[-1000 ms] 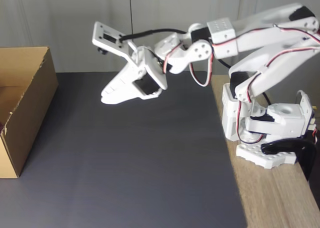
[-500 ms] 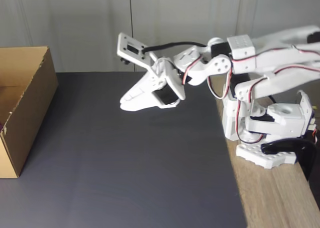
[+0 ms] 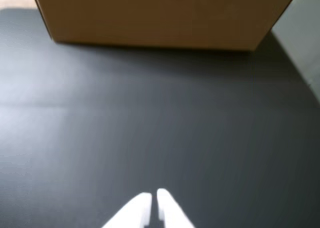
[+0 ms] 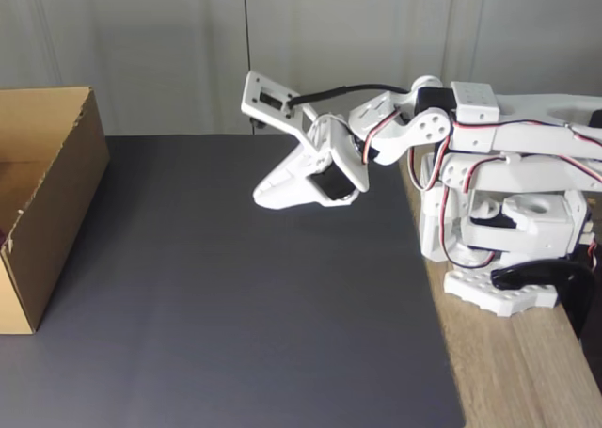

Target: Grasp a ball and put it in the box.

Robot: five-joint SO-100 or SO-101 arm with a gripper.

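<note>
the gripper (image 4: 268,195), jaws closed and empty, hangs over the dark mat (image 4: 235,306) with the box (image 4: 42,202) at nine o'clock in the fixed view, so i judge the drop step is done and the next move is only folding the arm home.

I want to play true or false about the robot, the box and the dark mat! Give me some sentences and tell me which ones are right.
1. The gripper is holding a ball. False: its fingers are closed together with nothing between them.
2. The box is brown cardboard. True.
3. The box sits on the wooden strip next to the robot's base. False: it sits at the left edge of the fixed view, on the dark mat, far from the base.
4. The gripper hangs in the air above the mat. True.
5. In the wrist view the box is ahead of the gripper. True.
</note>
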